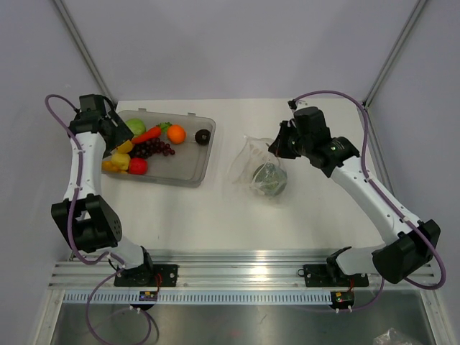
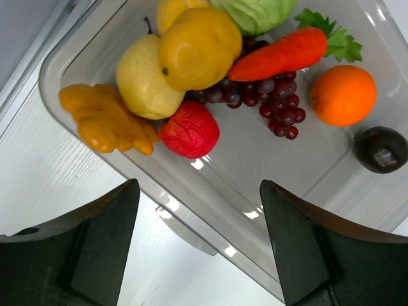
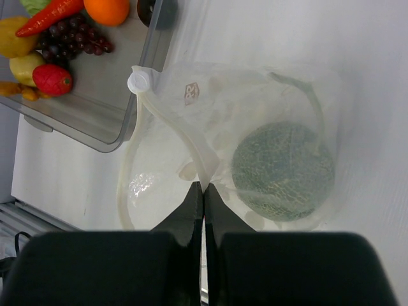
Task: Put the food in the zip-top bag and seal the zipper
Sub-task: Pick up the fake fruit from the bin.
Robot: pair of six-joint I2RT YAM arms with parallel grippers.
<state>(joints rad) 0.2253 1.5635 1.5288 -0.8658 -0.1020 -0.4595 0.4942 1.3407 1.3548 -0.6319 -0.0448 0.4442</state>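
The clear zip-top bag [image 1: 259,167] lies at mid-table with a green netted melon [image 3: 282,171] inside. Its whitish zipper [image 3: 167,124] loops open, with a white slider [image 3: 137,81] at one end. My right gripper [image 3: 203,186] is shut on the zipper strip beside the melon. The other food lies in the grey tray [image 2: 210,210]: orange [image 2: 342,95], carrot [image 2: 280,53], grapes [image 2: 274,102], red piece [image 2: 190,129], yellow pieces [image 2: 199,48], green cabbage [image 2: 255,11], dark brown ball [image 2: 381,149]. My left gripper [image 2: 199,185] is open and empty above the tray's rim, near the red piece.
The tray [image 1: 188,178] stands at the far left, its right wall a short way from the bag. Slanted frame posts [image 1: 80,43] rise at both back corners. A metal rail [image 1: 230,272] runs along the near edge.
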